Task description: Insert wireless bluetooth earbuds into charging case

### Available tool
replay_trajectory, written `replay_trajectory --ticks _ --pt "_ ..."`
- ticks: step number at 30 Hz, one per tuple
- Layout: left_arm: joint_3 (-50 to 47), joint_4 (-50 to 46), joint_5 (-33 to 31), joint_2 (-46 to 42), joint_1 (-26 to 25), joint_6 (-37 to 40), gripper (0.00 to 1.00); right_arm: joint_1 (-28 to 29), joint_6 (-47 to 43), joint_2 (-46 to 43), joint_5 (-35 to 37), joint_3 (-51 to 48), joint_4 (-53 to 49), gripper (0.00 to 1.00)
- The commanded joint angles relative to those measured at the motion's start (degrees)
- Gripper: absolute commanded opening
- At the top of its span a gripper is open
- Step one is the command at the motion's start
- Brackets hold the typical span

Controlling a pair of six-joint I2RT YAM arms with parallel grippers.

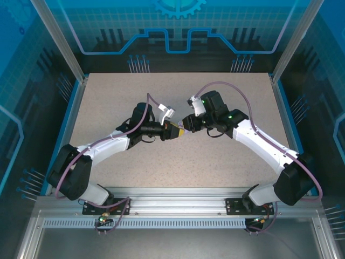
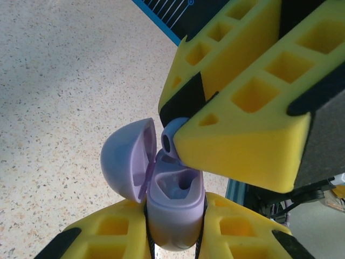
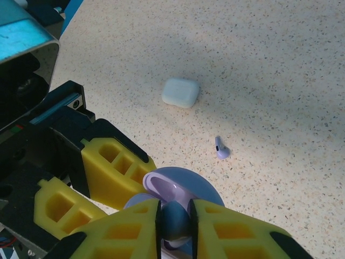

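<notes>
Left hand [image 2: 175, 237] is pressed tight on the lower body of a lavender charging case [image 2: 175, 208], held on its side with its lid [image 2: 125, 162] standing open to one side. Right hand [image 3: 175, 216] pinches one earbud [image 2: 171, 139] between its yellow fingers, right at the mouth of the open case and just in front of the wells.

By count there are two hands, two earbuds and two cases. The second earbud [image 3: 221, 149] lies loose on the speckled table [image 3: 280, 65]. A white case [image 3: 180, 92], closed, lies on the table beyond it, apart from it.

The left wrist view looks into the case's wells; I cannot tell whether either is filled. The right wrist view takes in the loose earbud and the white case. From the top view the two hands meet tip to tip over the table's middle.
</notes>
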Motion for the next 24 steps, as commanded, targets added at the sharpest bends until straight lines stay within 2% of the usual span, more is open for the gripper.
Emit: replay_trajectory --ticks 1,11,22,24 --pt "2.36 0.55 0.21 -1.76 -0.23 -1.01 0.18 1.13 -0.85 -0.42 -1.71 1.78 -1.85 0.23" --pt "2.58 0.38 0.12 -2.83 -0.18 -0.50 0.18 1.57 -1.80 -0.85 -3.30 2.93 -3.57 0.32" --pt "2.75 -1.75 1.81 -5.44 -0.30 3.40 0.18 1.66 -1.92 -4.41 -2.20 4.91 -5.66 0.53" --pt "2.89 -2.34 2.55 -6.07 -0.34 4.82 0.18 1.75 -2.16 -5.15 -2.51 5.76 -6.45 0.55"
